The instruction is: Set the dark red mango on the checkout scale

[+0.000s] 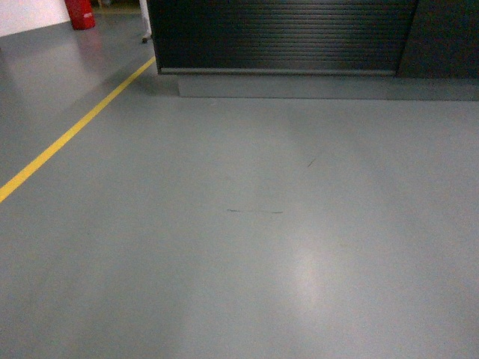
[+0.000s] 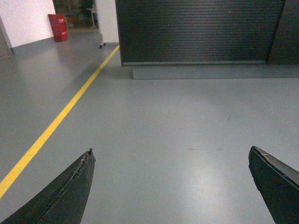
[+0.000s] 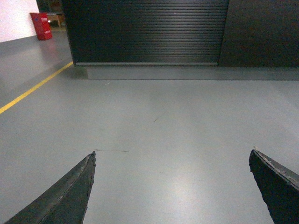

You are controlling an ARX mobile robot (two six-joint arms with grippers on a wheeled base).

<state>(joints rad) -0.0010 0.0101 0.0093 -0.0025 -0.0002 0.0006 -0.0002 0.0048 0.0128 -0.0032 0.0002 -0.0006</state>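
A glossy red container [image 1: 81, 13] stands far left by a white wall. A matte yellow line [image 1: 71, 133] slants across the smooth grey floor [image 1: 247, 254], which carries a soft sheen and a few thin dark scuffs. Ahead stands the checkout [image 1: 284, 34], its black front ribbed in fine horizontal slats above a plain grey plinth; its top lies out of view, so neither mango nor scale shows. The left gripper [image 2: 170, 158] holds its tapered black fingers [image 2: 70, 191] wide apart over bare floor. The right gripper [image 3: 172, 158] is equally spread, holding nothing.
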